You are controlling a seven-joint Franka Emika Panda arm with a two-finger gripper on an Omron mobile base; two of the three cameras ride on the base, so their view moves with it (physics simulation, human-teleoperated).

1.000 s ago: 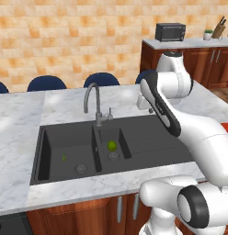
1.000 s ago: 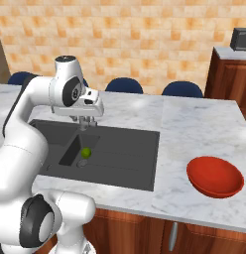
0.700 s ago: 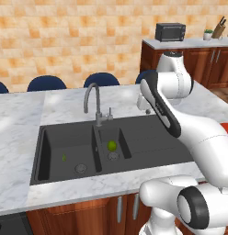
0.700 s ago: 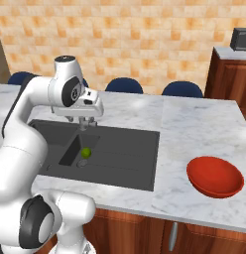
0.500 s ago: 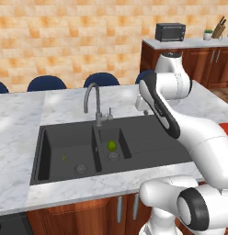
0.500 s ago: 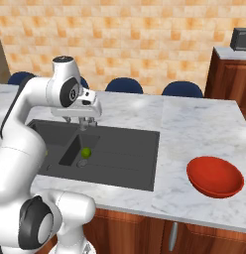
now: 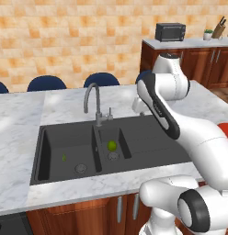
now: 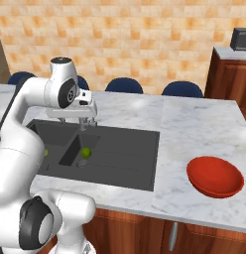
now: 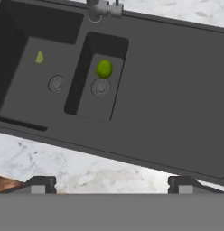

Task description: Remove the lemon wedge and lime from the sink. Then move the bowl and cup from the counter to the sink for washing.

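Your tool point(image 9: 111, 182) was spread wide and empty, hovering high over the sink point(image 9: 177, 90), above the drainboard side. Lime point(image 9: 104, 69) sat in the small middle basin, just beside that basin's drain. Lemon wedge point(image 9: 39, 57) lay in the large basin, up-slope of its own drain. Bowl point(image 8: 215, 176) was on the bench point(image 8: 194, 124), well apart from the sink.

For the lime: you needed to shift toward the small basin, centre the open jaws over the ball, and drop straight down. That basin looked narrow, so I'd align the fingers point(image 9: 40, 184) along its length to clear the walls. It's round, likely to roll if nudged off-centre.

Versus a second ago: fruit, bowl and views were unchanged; the arm had barely moved. The jaws had opened from about half.
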